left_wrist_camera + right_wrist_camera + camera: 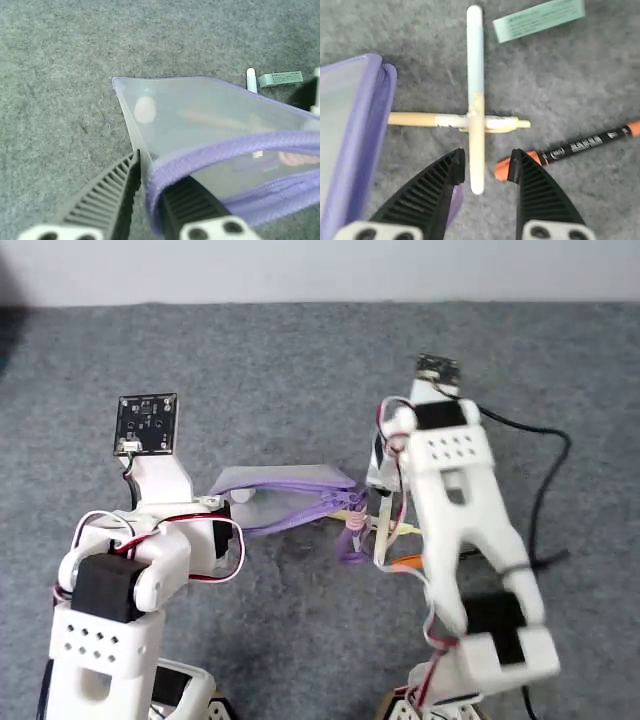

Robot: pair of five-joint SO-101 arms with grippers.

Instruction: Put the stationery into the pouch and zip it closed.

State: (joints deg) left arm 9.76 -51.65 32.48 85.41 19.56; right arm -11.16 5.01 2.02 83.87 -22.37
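1. Pouch (200, 115) — looks soft, light and floppy; held up off the grey mat (300, 360), mouth open.
2. Left gripper (142, 167) is clamped tight on its purple-trimmed edge.
3. Right gripper (487, 160) gapes, holding nothing, astride the pale pen (475, 75) — stiff, probably slippery; grip mid-barrel.

Both arms are white plastic. The left arm (165, 560) has a black boxy motor (100, 585) far behind its claw (142, 162) and rows of small round holes (95, 640). Thin red, white and black wires (238, 550) loop just behind the claw. A flat black square board (147, 424) sits next to it. The right arm (455, 500) looks alike, with a thick black cable (543, 502). The right claw (487, 160) has black ridged fingers (432, 187).
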